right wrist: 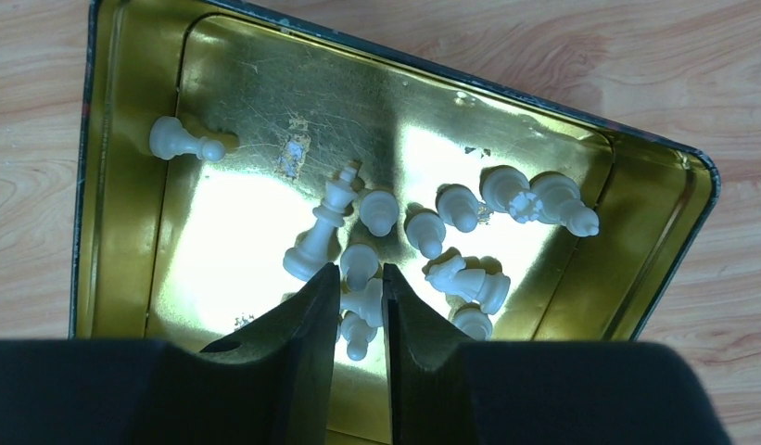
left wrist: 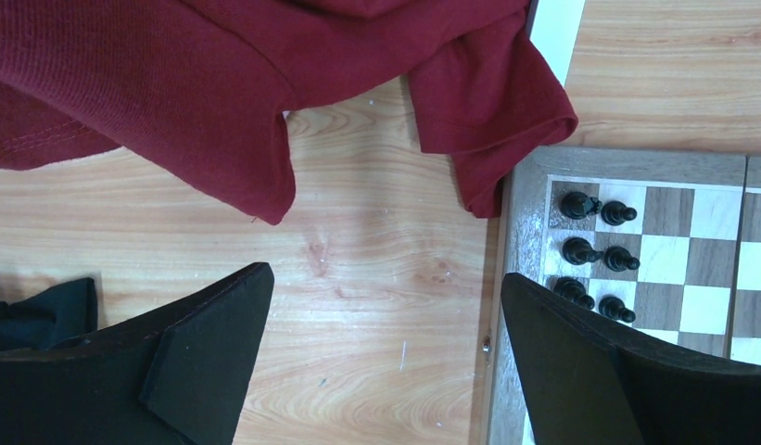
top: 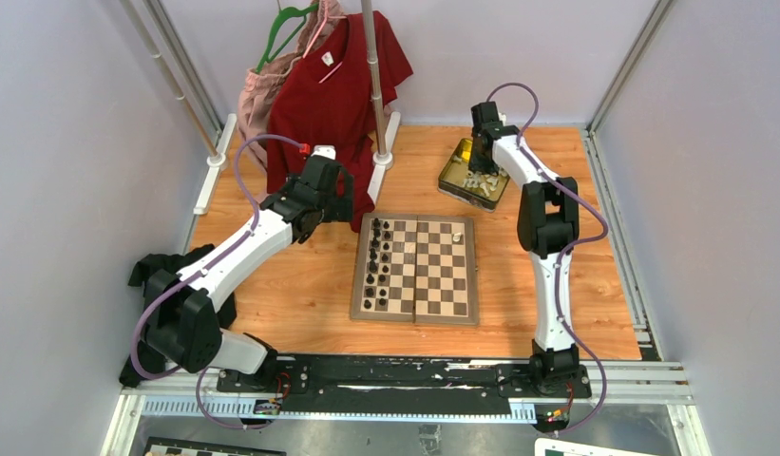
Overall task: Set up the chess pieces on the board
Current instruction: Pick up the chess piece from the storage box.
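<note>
Right wrist, lower centre: right gripper (right wrist: pixel 359 278) straddles clustered white chess pieces (right wrist: pixel 423 230), clamping unclear; closing may pinch two.

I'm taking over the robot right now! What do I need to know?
Left gripper: open and empty, over bare table between the red shirt and the board.
Right gripper: down in the gold tin, jaws either side of a white piece; I can't tell if it is gripped.
White pieces: most lie tumbled in the tin.
Done: black pieces stand in two rows on the board's left side, and one white one stands at the far right corner.
Left to do: move the other white pieces onto the right side.
</note>
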`<action>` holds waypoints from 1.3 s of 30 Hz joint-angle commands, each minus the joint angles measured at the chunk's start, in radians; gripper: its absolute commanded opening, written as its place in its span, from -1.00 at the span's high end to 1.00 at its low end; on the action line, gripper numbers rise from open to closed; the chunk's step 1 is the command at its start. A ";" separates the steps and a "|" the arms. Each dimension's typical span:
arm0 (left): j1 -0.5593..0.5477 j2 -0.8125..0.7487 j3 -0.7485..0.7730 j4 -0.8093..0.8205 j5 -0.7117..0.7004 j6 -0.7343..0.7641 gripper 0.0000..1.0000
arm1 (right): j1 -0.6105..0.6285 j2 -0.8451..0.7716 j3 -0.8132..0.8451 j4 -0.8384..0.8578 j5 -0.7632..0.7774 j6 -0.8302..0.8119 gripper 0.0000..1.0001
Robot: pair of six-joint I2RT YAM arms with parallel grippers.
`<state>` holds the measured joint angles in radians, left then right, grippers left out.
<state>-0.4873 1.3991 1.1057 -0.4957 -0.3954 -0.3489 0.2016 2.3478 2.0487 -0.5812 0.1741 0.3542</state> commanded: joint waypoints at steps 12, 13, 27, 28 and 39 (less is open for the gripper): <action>0.004 0.021 0.030 0.011 0.007 0.002 -1.00 | -0.020 0.013 0.007 0.002 -0.011 -0.020 1.00; 0.004 0.021 0.030 0.010 0.007 0.002 -1.00 | -0.019 0.006 0.006 0.003 -0.009 -0.026 1.00; 0.004 0.007 0.035 0.022 0.012 0.007 -1.00 | 0.021 -0.200 -0.080 0.024 -0.010 -0.096 1.00; 0.004 0.006 0.035 0.024 0.012 0.008 -1.00 | 0.031 -0.222 -0.106 0.025 -0.011 -0.096 1.00; 0.004 -0.030 0.004 0.051 0.027 0.009 -1.00 | 0.225 -0.438 -0.381 0.025 0.005 -0.111 1.00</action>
<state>-0.4873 1.4090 1.1076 -0.4778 -0.3832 -0.3481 0.3588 1.9560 1.7374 -0.5396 0.1654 0.2619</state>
